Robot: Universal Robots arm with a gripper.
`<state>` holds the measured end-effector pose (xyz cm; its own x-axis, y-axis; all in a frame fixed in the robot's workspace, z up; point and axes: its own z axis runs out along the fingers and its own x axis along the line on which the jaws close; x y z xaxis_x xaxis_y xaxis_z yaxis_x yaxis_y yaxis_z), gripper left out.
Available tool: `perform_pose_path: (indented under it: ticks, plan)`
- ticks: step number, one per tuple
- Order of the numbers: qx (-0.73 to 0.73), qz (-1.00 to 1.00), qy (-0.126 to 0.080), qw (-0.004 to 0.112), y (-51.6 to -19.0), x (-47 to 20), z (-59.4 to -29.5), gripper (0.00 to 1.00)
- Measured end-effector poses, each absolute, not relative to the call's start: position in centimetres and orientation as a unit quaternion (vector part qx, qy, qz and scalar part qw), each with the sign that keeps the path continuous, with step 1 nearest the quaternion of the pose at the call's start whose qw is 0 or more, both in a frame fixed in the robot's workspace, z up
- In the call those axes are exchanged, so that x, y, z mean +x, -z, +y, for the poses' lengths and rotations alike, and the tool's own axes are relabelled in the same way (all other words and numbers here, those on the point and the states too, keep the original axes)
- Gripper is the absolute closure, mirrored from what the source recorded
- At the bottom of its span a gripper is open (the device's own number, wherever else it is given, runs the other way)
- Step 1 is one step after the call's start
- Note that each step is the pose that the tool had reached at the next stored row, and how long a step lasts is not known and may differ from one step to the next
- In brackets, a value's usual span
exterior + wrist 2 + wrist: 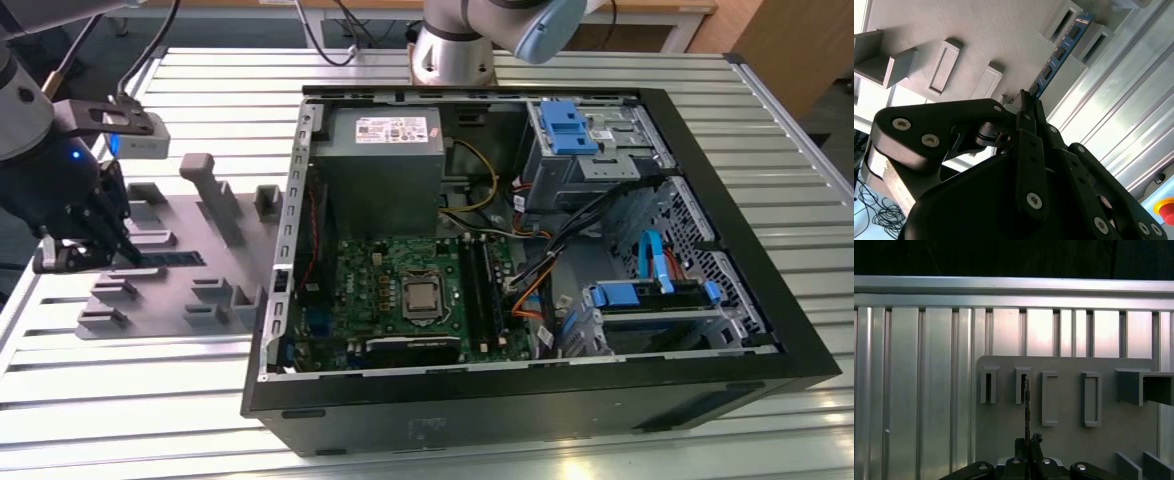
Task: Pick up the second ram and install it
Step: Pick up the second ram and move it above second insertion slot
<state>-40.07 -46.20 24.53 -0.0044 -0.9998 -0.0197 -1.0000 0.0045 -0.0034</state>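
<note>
The second ram (pixel 1059 50) is a blue-green board with black chips, dark and thin seen edge-on (pixel 1026 405). It is held above the grey fixture (pixel 214 235) at the exterior view's left, clear of the fixture blocks (pixel 1089 35). My gripper (pixel 118 255) is near its middle, the black fingers closed on the stick in both wrist views (pixel 1026 97) (pixel 1027 441). In the exterior view the ram (pixel 174 258) shows as a dark strip just right of the fingers. The open computer case (pixel 534 400) holds the green motherboard (pixel 400 300) with its long black slots (pixel 478 290).
The fixture plate (pixel 1069 405) carries several upright grey blocks and slotted holders below the ram. Everything stands on a ribbed aluminium table (pixel 747 440). Inside the case are a power supply (pixel 380 150), blue drive brackets (pixel 567 125) and loose cables. A red button (pixel 1166 210) sits off the table.
</note>
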Motion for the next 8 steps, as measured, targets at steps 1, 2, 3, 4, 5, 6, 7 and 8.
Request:
perform_pose_path:
  ticks: [1, 2, 3, 4, 5, 6, 7, 8]
  plan:
    - [-0.705, 0.709, -0.006, 0.008, -24.56, -40.08, -46.20, 0.86]
    - [-0.705, 0.709, -0.006, 0.008, -24.57, -40.07, -46.20, 0.86]
    - [-0.706, 0.709, -0.006, 0.008, -24.60, -40.07, -46.20, 0.86]
    - [-0.705, 0.709, -0.006, 0.008, -24.64, -40.07, -46.20, 0.86]
    - [-0.706, 0.709, -0.006, 0.008, -24.64, -40.07, -46.20, 0.86]
    - [-0.705, 0.709, -0.006, 0.008, -24.66, -40.07, -46.19, 0.86]
    - [-0.705, 0.709, -0.006, 0.008, -24.69, -40.08, -46.20, 0.86]
    - [-0.705, 0.709, -0.006, 0.008, -24.71, -40.08, -46.20, 0.86]
